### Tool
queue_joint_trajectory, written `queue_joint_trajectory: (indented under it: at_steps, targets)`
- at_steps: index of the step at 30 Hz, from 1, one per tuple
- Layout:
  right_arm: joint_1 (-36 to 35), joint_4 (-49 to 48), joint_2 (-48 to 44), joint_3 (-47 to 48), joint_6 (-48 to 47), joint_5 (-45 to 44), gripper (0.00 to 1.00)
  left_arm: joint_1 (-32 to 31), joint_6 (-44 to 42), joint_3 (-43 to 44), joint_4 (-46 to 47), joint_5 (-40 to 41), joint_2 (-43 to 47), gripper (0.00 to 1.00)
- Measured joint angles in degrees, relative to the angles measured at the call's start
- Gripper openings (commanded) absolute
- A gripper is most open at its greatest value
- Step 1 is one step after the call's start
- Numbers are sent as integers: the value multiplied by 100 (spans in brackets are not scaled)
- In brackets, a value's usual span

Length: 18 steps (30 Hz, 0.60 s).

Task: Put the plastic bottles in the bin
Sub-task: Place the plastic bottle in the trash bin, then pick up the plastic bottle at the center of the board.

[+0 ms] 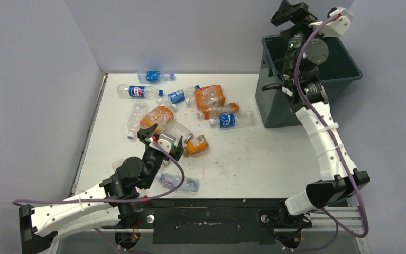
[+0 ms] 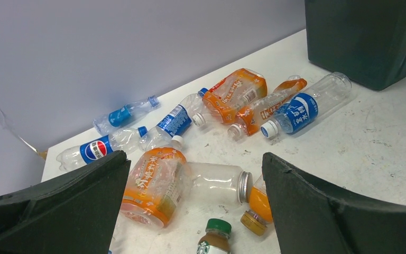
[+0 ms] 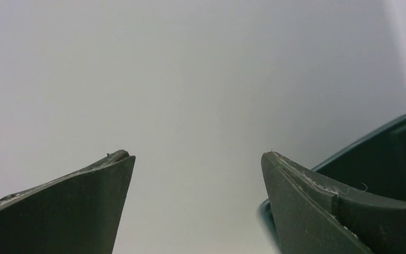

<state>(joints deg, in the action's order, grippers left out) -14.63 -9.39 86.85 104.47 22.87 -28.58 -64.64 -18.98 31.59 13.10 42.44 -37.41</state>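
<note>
Bottles (image 2: 232,95) lie jumbled between wide-spread left claw (image 2: 195,155) and bin (image 2: 359,42).

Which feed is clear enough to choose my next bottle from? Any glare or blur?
Left wrist view: sharp and evenly lit, label on the clear Pepsi-labelled plastic bottle readable, black left fingers featureless. Top external view: softer, shadows faint, no glare. Right wrist view: mostly blank grey wall, only the dark grey-green plastic bin at the corner.

White-shelled arm links (image 1: 322,138), black joints (image 1: 131,168), purple cables (image 1: 47,201), dark wedge-shaped jaws.
</note>
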Motion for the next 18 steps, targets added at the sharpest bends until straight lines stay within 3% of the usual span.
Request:
queue_joint_trajectory:
  at_steps: [3,9,12,18]
  targets:
    - [-503,0,-573,-597,223,721,94,-9,-24,0,7,55,-13,96]
    - [-1556,-164,-1899,-2983,553,1847,96,-15,-125,2,-33,96,-179,96]
    - [-1978,-177,-2081,-4122,715,2374,96,-15,-122,2,-149,90,-216,96]
    - [-2072,-79,-1919,-6129,1005,3270,97,-20,-9,76,-476,-101,-319,96]
